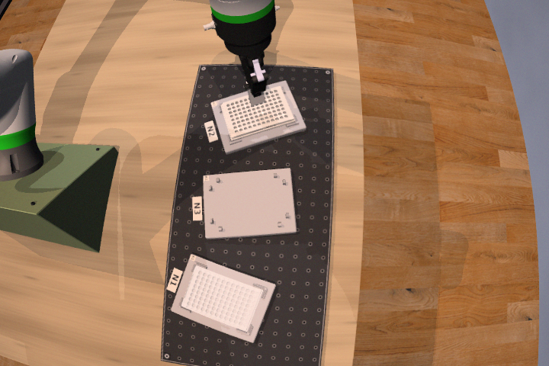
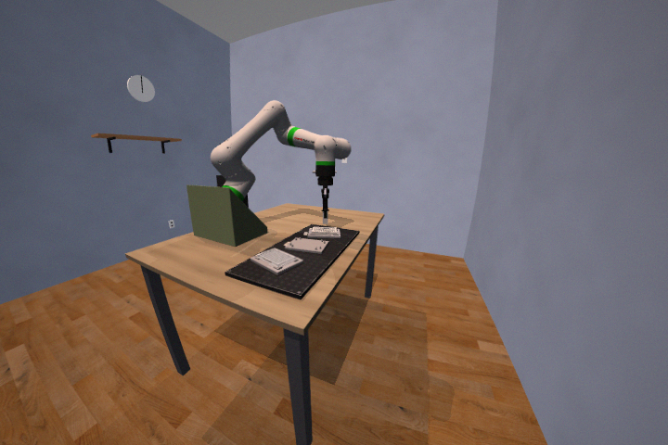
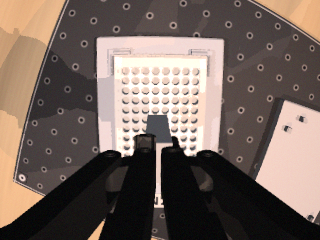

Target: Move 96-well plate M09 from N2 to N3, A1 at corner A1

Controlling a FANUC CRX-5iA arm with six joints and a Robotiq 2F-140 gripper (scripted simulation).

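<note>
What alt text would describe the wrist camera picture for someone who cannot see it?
A black claw, its fingers shut together on nothing, hangs over a white 96-well plate seated in its grey nest on a dark perforated mat. A second, bare nest shows at the right edge.

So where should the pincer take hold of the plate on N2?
Likely the middles of its two long sides, from straight above: the plate lies flat in its nest, whose locators sit at the corners. The pincer hangs shut over it, so open it first.

White plate M09 flat in nest N2; N3 unoccupied.
</note>
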